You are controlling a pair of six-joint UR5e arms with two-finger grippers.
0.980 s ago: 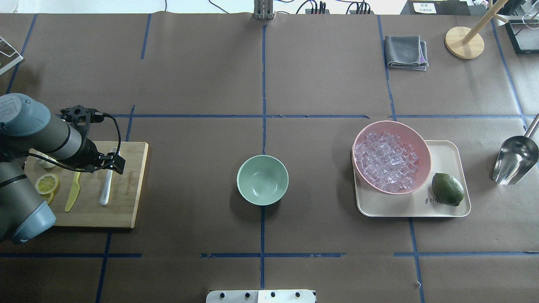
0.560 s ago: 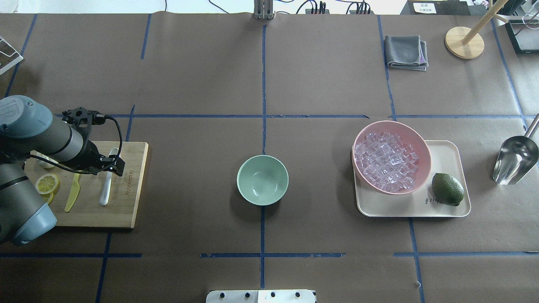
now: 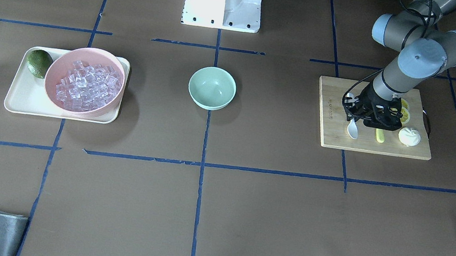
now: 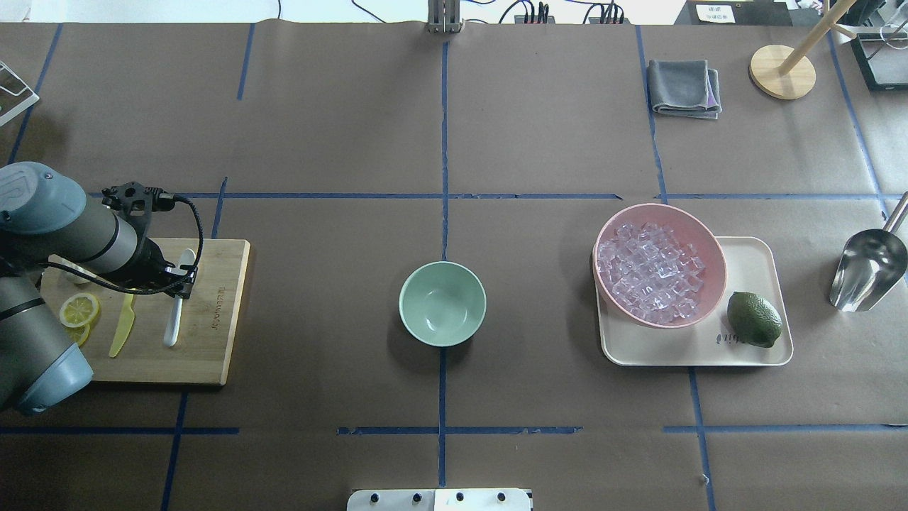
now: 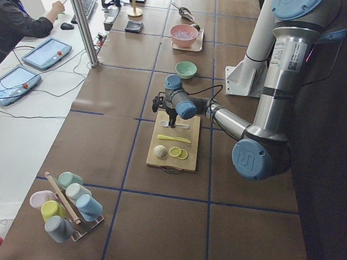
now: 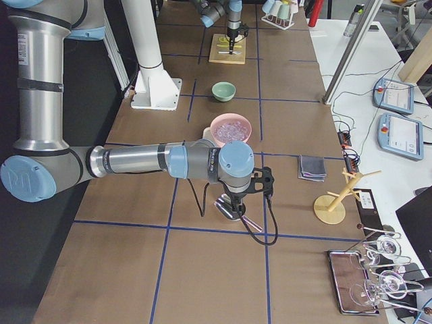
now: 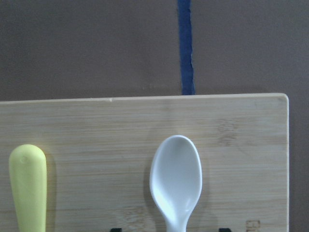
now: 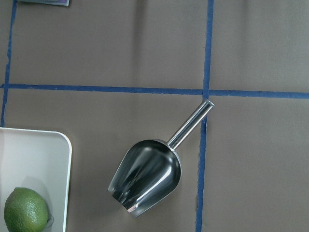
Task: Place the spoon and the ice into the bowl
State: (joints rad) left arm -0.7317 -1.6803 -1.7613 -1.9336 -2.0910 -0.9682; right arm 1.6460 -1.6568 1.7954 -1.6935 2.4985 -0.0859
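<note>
Two items are waiting to go into the green bowl (image 4: 442, 305), which is sitting empty in the middle of the worktop, so the task is only beginning. The step in hand is picking up the spoon (image 4: 172, 316). It is lying flat on a wooden cutting board (image 4: 213, 333) near the worktop's left edge, with its scoop pointing toward the far edge and a yellow-green knife (image 4: 122, 326) lying beside it. The left gripper (image 4: 179, 286) is hanging low over the spoon's handle just behind the scoop. In the left wrist view the fingertips (image 7: 115, 229) are showing well apart, one on each side of the handle and gripping nothing. The next move is probably calling for the fingers to finish closing across the thin handle. Then would come a lift and a carry toward the centre of the worktop to release the spoon over the bowl. The handle is slim and lying flush on the wood, so the fingers are needing to stay very low to catch it. The ice (image 4: 649, 273) is filling a pink bowl (image 4: 711, 248) on a cream tray (image 4: 752, 255) toward the right edge. The right gripper (image 6: 236, 204) is hanging over a metal scoop (image 4: 867, 270) beside that edge, and I cannot tell how its fingers are set.
</note>
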